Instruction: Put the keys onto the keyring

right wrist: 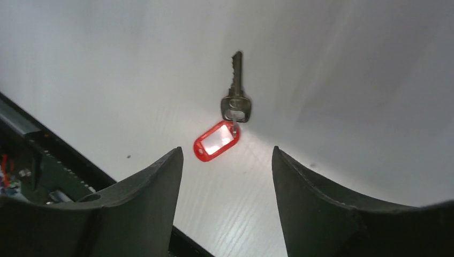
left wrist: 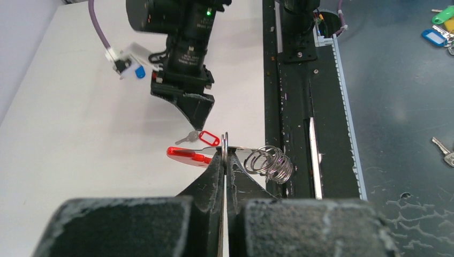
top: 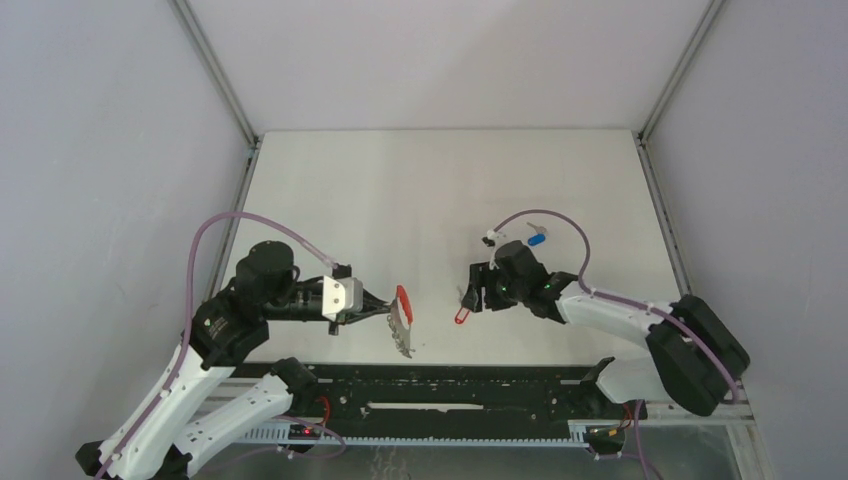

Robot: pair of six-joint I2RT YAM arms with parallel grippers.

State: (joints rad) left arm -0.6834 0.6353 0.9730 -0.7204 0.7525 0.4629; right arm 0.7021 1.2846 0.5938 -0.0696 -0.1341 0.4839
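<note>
My left gripper (top: 392, 312) is shut on the keyring (top: 402, 318), a red curved band (left wrist: 184, 155) joined to a cluster of silver rings (left wrist: 270, 163); its fingertips (left wrist: 225, 155) pinch one ring, held above the table. The red-tagged key (right wrist: 227, 126) lies flat on the white table, also seen in the top view (top: 462, 313) and the left wrist view (left wrist: 201, 138). My right gripper (top: 470, 292) hangs open just above it, its tips (right wrist: 227, 160) apart and empty. The blue-tagged key (top: 535, 239) lies behind the right wrist, partly hidden in the left wrist view (left wrist: 136, 70).
A black rail (top: 450, 385) runs along the table's near edge, close under the keyring. Grey enclosure walls stand left, right and behind. More tagged keys (left wrist: 436, 32) lie on the dark floor beyond the rail.
</note>
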